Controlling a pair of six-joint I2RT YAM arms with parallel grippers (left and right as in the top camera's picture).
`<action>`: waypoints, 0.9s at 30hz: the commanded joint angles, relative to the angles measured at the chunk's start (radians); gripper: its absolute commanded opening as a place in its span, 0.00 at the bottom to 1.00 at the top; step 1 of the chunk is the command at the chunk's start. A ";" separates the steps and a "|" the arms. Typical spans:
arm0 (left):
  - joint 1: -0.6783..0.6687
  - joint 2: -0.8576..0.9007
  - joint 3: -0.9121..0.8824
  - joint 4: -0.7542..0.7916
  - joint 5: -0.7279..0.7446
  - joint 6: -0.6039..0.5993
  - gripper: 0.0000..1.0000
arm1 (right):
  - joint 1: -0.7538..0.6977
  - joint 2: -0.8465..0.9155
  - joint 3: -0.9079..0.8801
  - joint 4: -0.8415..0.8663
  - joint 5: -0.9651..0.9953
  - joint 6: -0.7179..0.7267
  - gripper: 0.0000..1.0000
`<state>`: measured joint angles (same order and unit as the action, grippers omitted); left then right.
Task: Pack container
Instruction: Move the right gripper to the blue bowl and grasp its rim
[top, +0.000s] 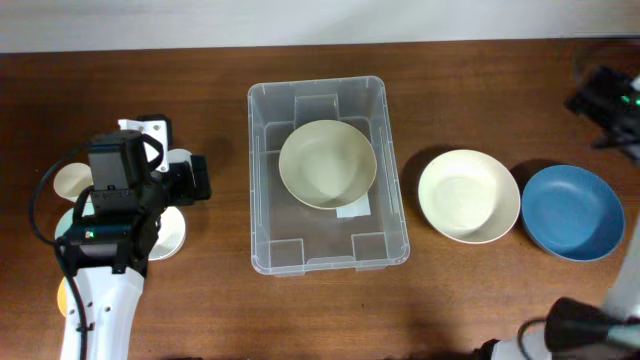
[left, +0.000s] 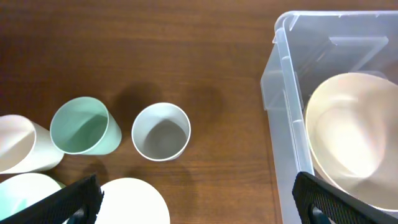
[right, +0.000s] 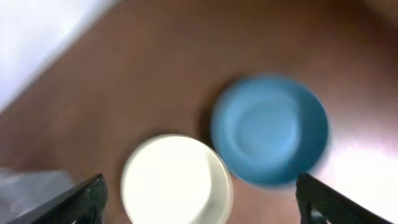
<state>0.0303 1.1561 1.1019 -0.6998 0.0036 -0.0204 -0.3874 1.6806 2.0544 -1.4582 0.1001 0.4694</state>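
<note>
Packing so far: one pale cream round bowl lies inside the container, a large clear plastic rectangular tub with rounded corners. All the other ware is outside it, so I judge the job barely begun.
Container's place: middle of the brown wooden table, about midway between the left and right edges and a little nearer the far edge.
Left gripper: fingers spread wide with nothing between them, hanging over the ware by the left edge.
Right gripper: fingers likewise far apart and empty, above the two bowls by the right edge.
Left-edge ware: a mint-green plastic cup and a grey-white plastic cup stand upright just beside each other, with a white round plate near them.
Right-edge ware: a cream shallow round bowl sits just beside a blue round bowl.
Risk, cups: they stand close together, so wide fingers coming down on one could tip its neighbour.
Risk, bowls: a smooth rim may slip from a pinch, and a second bowl set badly on the first could end up tilted.
Risk, tub: it looks light, so a bump on its rim could push it across the table.
Hard to see: the right wrist view is blurred. From overhead the left arm covers most of the cups and plates. A cream cup is cut off at the left of the wrist view and its pose is unclear. I cannot tell whether the two outer bowls touch.
</note>
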 joint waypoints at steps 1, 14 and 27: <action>0.005 0.005 0.020 0.015 0.014 -0.010 1.00 | -0.207 0.015 -0.092 -0.030 -0.097 0.086 0.95; 0.005 0.005 0.020 0.019 0.015 -0.010 1.00 | -0.564 -0.005 -0.610 0.223 -0.281 -0.099 0.99; 0.005 0.005 0.020 0.019 0.015 -0.010 1.00 | -0.562 -0.003 -1.057 0.776 -0.356 -0.083 0.99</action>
<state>0.0303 1.1557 1.1019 -0.6838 0.0040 -0.0208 -0.9512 1.6920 1.0554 -0.7311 -0.2390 0.3828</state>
